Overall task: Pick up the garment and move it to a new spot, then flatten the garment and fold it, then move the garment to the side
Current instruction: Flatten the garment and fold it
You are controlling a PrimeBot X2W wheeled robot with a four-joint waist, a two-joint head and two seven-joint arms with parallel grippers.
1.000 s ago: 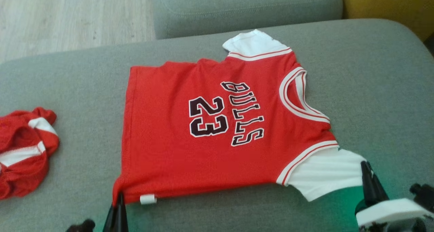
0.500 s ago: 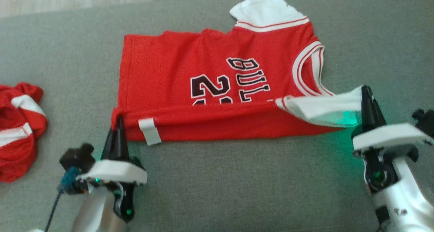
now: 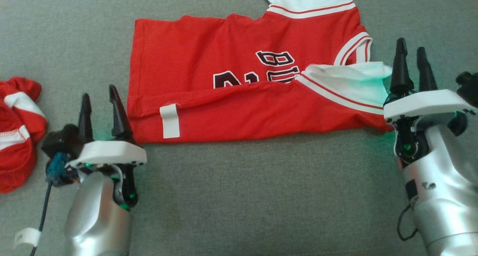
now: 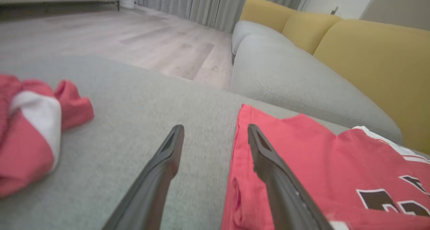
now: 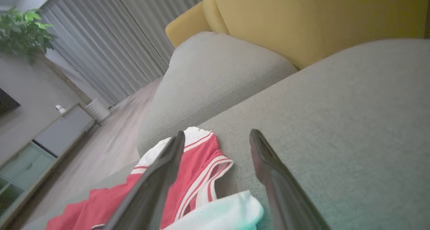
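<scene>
The garment (image 3: pixel 231 65) is a red jersey with white sleeves and dark lettering, lying on the grey cushion with its near half folded over onto the far half. My left gripper (image 3: pixel 98 99) stands open just left of the folded hem corner, nothing between its fingers; the jersey edge (image 4: pixel 302 156) lies under and to the right of the right-hand finger in the left wrist view. At the jersey's right end, beside the white sleeve (image 3: pixel 351 82), my right gripper (image 3: pixel 410 53) is open and empty. The collar and the sleeve (image 5: pixel 208 206) lie below its left-hand finger in the right wrist view.
A second crumpled red and white garment (image 3: pixel 16 132) lies at the cushion's left edge. The grey cushion (image 3: pixel 261 196) is bare in front of the jersey. Another grey cushion (image 4: pixel 295 85) and yellow backrests (image 4: pixel 376 62) stand beyond; wooden floor (image 4: pixel 117 38) is to the left.
Both grippers carried the near edge of the jersey away from me and laid it over the far half, then opened and let go. The camera has tilted down.
</scene>
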